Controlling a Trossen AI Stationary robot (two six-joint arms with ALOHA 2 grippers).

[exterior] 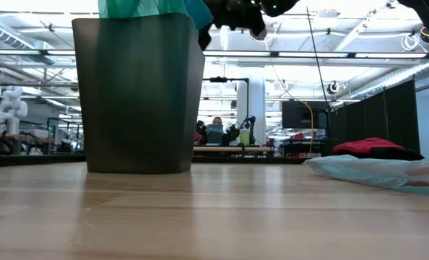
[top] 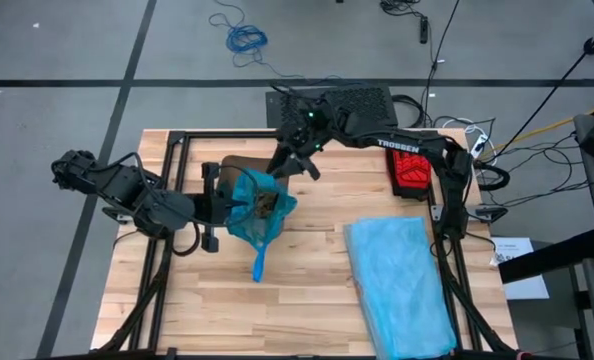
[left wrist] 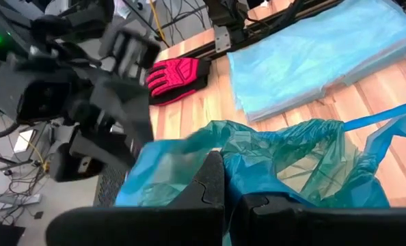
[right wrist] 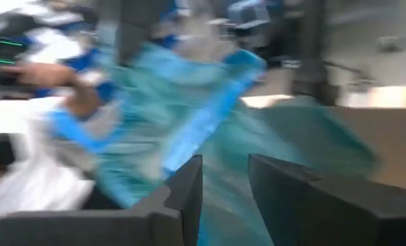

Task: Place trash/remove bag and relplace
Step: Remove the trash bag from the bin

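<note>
Dark bin (exterior: 139, 94) upright on tabletop (top: 307, 290), lined with crinkly teal-green bag (top: 260, 212), brown trash (top: 266, 205) inside. Left gripper (top: 224, 205) fingers pinched on bag's rim. Right gripper (top: 299, 160) fingers apart near rim, possibly touching.

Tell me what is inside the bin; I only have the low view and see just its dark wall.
Observer: The high view shows brown paper trash lying in the teal bag that lines the bin.
Operator: Report where the left gripper is.
Observer: The left gripper is at the teal bag's left rim; its wrist view shows the fingers shut on the plastic.
Operator: Give me the right gripper's state.
Observer: The right gripper is open, at the teal bag's far rim.
</note>
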